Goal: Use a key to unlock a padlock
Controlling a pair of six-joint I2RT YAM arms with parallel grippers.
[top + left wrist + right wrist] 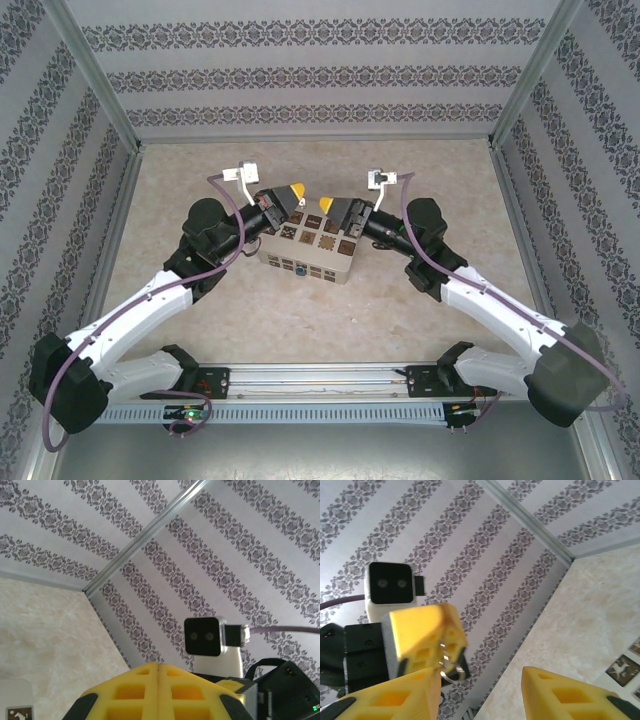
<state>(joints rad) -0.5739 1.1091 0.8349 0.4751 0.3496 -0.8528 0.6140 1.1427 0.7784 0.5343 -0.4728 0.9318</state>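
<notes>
Two pincers: both meet over the white box (305, 250) at mid-bench (350, 320), tips near each other; contact between them cannot be told.
Left pincer (292, 192): yellow fingers pressed together, the seam closed in its own wrist view.
Right pincer (328, 207): fingers standing apart, with a wide gap between them in its own wrist view.
Hard to make out: a thin silvery ring (451, 666) hangs at the tip of the left pincer, just beside one finger of the right pincer. Cannot tell whether the ring is clamped or merely caught there, or what it belongs to.
Padlock (300, 268): a tiny blue speck on the near side face of the white box, seen from the top camera. Shackle too small to resolve.
Padlock relative to the pincers: lower than both tips and toward the arm bases, roughly between them left to right, apart from both.
Cut off: the box shows as a corner at the lower left edge of the left wrist view, and as dark patterned squares at the right edge of the right wrist view.
</notes>
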